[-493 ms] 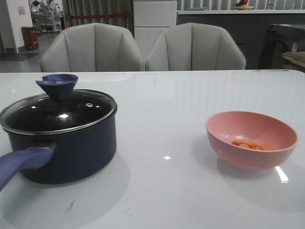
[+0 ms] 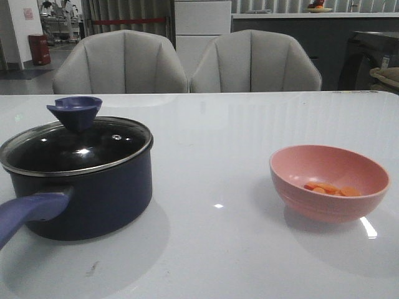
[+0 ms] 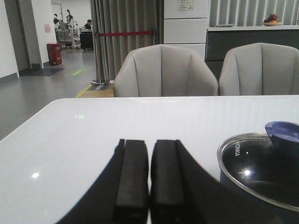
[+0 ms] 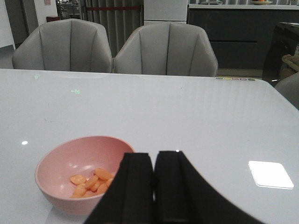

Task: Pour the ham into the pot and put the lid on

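Left gripper fingers closed together, empty, above white table. Glass lid with blue knob beside it; two grey chairs behind.

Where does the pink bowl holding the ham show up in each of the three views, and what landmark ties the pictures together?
Front view: pink bowl at lower right, on the white table.
Left wrist view: not in it; only the pot's lid shows.
Right wrist view: at lower left, just beyond the right gripper, partly hidden by its fingers.
Shared landmark: the two grey chairs behind the table.
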Robot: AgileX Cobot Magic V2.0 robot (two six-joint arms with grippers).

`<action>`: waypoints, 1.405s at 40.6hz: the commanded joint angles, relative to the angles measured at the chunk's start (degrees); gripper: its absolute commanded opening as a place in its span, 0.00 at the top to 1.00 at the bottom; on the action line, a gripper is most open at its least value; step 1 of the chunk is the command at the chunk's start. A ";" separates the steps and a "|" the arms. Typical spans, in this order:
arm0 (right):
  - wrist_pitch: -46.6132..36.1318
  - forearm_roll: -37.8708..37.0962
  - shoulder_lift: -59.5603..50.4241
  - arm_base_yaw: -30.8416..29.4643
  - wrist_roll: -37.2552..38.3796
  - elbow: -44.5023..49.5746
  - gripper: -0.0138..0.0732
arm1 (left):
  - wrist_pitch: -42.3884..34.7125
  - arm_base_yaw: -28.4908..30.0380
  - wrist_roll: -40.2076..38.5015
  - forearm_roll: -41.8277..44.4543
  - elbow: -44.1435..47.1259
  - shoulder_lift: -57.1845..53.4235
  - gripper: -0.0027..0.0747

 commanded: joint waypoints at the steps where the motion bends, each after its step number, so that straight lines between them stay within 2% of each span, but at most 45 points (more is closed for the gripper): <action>1: -5.02 -0.83 -1.15 -0.46 -0.22 0.61 0.67 | -4.70 -0.03 -0.46 -0.51 1.71 -1.15 0.82; 8: -5.02 -0.83 -1.15 -0.46 -0.22 0.61 0.67 | -4.70 -0.03 -0.46 -0.51 1.71 -1.15 0.82; 15: -5.02 -0.83 -1.15 -0.46 -0.22 0.61 0.67 | -7.81 -0.03 -0.46 -0.51 1.71 -1.15 0.82; 21: -5.02 -0.83 -1.15 -0.46 -0.22 0.61 0.67 | -19.25 -0.03 -0.46 -0.51 1.51 -1.15 0.82; 24: -5.02 -0.83 -1.15 -0.46 -0.22 0.61 0.67 | -20.83 -0.03 -0.46 -0.85 -0.77 -1.04 0.82; 34: -5.02 -0.83 -1.15 -0.46 -0.22 0.61 0.67 | 1.08 -0.03 -0.46 -0.85 -18.95 7.17 0.82; 41: -5.02 -0.83 -1.15 -0.46 -0.22 0.61 0.67 | 12.54 -0.03 -0.46 -5.24 -26.11 13.97 0.82; 57: -5.02 -0.83 -1.15 -0.46 -0.22 0.61 0.67 | 13.32 -0.03 -0.46 -6.28 -24.46 17.21 0.82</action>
